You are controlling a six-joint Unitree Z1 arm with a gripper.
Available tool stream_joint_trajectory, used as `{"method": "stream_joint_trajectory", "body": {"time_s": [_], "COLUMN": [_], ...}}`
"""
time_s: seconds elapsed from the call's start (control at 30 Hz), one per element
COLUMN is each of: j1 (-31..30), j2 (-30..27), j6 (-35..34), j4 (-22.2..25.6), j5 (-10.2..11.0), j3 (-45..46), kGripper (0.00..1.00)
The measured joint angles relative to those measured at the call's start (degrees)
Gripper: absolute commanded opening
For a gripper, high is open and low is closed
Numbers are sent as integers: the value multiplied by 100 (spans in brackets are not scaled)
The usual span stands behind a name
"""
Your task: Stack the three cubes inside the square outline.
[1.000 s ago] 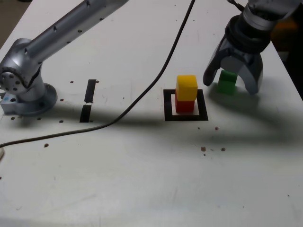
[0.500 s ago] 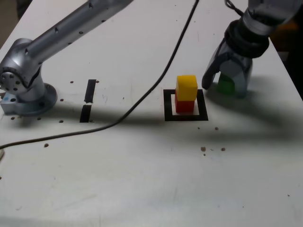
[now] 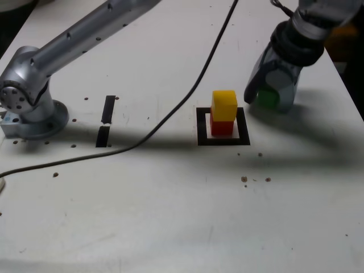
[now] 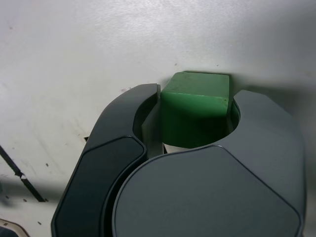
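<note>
A yellow cube (image 3: 224, 104) sits on a red cube (image 3: 222, 125) inside the square outline (image 3: 223, 140) of black tape. To the exterior view's right of that stack, the green cube (image 3: 267, 98) rests on the white table with my gripper (image 3: 268, 102) shut on it. In the wrist view the two grey fingers (image 4: 148, 106) press against both sides of the green cube (image 4: 196, 111), which still touches the table.
The arm's base (image 3: 29, 111) stands at the exterior view's left. A black cable (image 3: 187, 96) runs across the table behind the stack. Two short black tape strips (image 3: 106, 120) lie near the base. The table's right edge is close behind the gripper.
The jaws, wide open around the green cube a second ago, have closed onto it. The cubes in the outline have not moved.
</note>
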Motion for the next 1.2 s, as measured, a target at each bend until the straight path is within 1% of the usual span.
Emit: {"method": "stream_joint_trajectory", "body": {"time_s": [0.2, 0.33, 0.47, 0.53, 0.7, 0.83, 0.97, 1.07, 1.2], "j1": [22, -3, -67, -104, -332, -708, -908, -968, -1026], "j2": [-632, -1142, -1684, -1911, -2609, -3161, -3684, -3727, -3361], "j6": [-131, -339, -684, -764, -1304, -1853, -2174, -2295, -2330], "j4": [0, 0, 1, 9, 9, 10, 10, 10, 6], "j5": [-3, 66, 83, 100, 169, 66, -64, -188, -253], "j3": [364, 719, 1388, 1578, 2322, 2668, 2777, 2828, 2852], "kGripper": [10, 10, 10, 10, 10, 10, 10, 10, 10]}}
